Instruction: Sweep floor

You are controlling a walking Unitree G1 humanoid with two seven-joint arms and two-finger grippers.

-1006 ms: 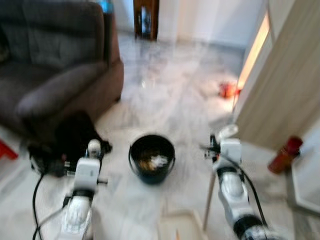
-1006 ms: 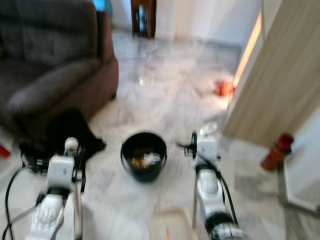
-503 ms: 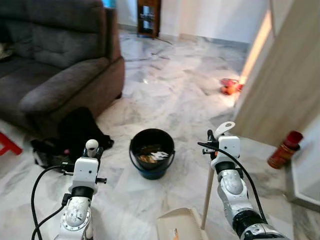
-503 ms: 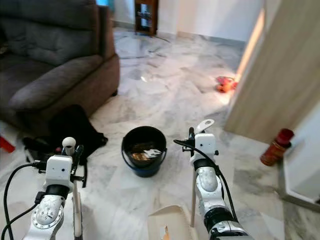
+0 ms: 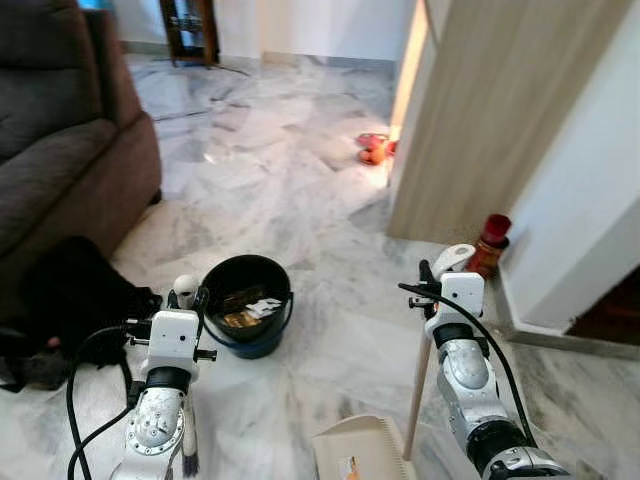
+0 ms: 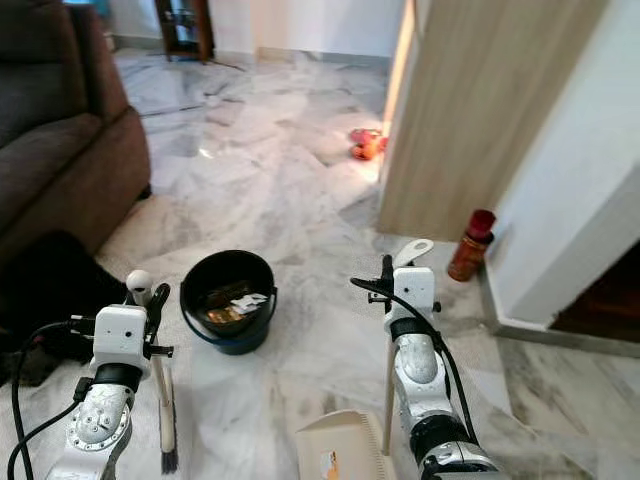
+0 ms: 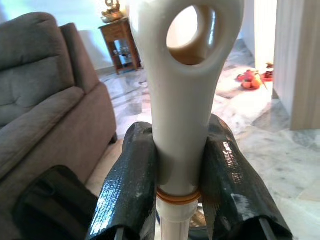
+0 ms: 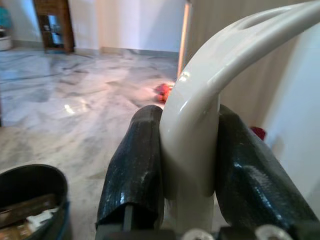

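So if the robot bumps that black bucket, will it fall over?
Probably not. The black bucket looks squat and wide, standing flat on the marble floor, so it would likely slide rather than tip. It holds only some scraps, so it is probably light and easy to shove.

We see a dark grey fabric sofa point(image 5: 60, 150) far left, a red bottle point(image 5: 489, 243) by the white wall – red-orange clutter point(image 5: 375, 148) beyond.

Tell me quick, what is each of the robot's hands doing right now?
Left gripper: shut on the broom handle.
Right gripper: shut on the dustpan handle.
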